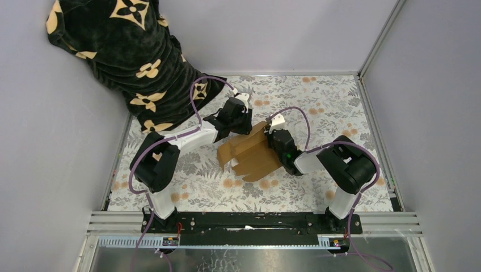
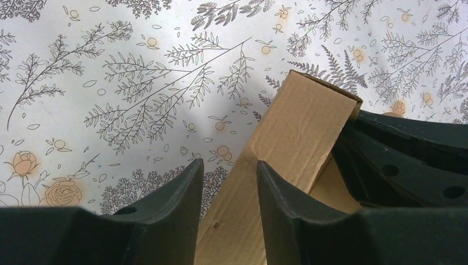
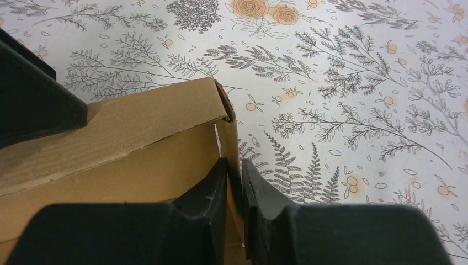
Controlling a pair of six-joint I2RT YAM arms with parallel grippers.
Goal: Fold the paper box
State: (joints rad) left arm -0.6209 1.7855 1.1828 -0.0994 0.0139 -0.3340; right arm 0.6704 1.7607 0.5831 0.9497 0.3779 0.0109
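Observation:
The paper box (image 1: 249, 154) is brown cardboard, partly folded, lying mid-table with panels raised. My right gripper (image 1: 274, 139) reaches it from the right. In the right wrist view this gripper (image 3: 235, 165) is shut on a thin upright wall of the paper box (image 3: 127, 143), one finger inside and one outside. My left gripper (image 1: 240, 121) comes in from the back left. In the left wrist view it (image 2: 230, 165) is open, and a long panel of the paper box (image 2: 298, 127) runs under the gap between its fingers. The right gripper's black body (image 2: 408, 160) sits just beyond that panel.
A black blanket with tan flowers (image 1: 130, 51) hangs over the back left corner onto the floral tablecloth (image 1: 317, 96). Metal frame rails run along the right side (image 1: 374, 119) and the near edge (image 1: 255, 221).

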